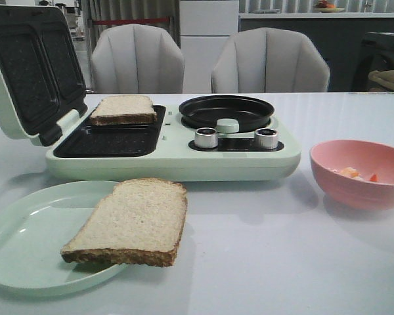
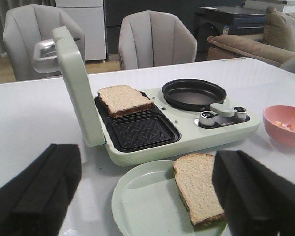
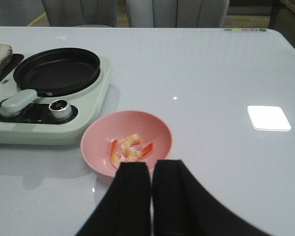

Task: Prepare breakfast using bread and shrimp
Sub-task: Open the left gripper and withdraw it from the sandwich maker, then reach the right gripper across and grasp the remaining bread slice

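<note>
While two grey chairs [image 1: 138,59] face it, glossy white table [image 1: 282,249], wall cabinets behind.

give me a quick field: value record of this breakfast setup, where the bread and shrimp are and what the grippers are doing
bread 1: slice lying in the far grill slot of the open breakfast maker
bread 2: slice on the green plate, overhanging its rim
shrimp: shrimp in the pink bowl, right of the maker
round pan: pan with nothing in it
left gripper: left gripper open, holding nothing
right gripper: right gripper partly open, holding nothing, near the bowl
</note>
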Robot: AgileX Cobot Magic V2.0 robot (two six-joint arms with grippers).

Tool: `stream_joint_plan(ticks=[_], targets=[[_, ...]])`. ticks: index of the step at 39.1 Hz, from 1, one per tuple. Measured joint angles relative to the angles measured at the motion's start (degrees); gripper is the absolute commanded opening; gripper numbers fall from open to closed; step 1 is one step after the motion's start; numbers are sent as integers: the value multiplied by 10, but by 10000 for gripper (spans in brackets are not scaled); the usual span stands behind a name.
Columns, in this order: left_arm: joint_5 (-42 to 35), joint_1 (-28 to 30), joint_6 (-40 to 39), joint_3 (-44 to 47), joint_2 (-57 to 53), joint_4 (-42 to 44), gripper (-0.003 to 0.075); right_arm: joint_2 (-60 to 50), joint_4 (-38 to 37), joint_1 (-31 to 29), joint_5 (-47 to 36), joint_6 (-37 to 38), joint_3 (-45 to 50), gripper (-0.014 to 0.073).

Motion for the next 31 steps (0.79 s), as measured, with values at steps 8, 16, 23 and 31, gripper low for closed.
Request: stream_joint_plan(ticks=[8,16,23,31], targets=[[0,0,0,0,0,0,603,68,0,31,37,0,-55,532],[0,0,0,0,0,0,603,185,51,64,90,0,-132,531],[0,0,0,0,0,0,603,327,138,91,168,-3,-207,531],[0,0,0,0,0,0,603,490,301,108,192,-90,-256,531]])
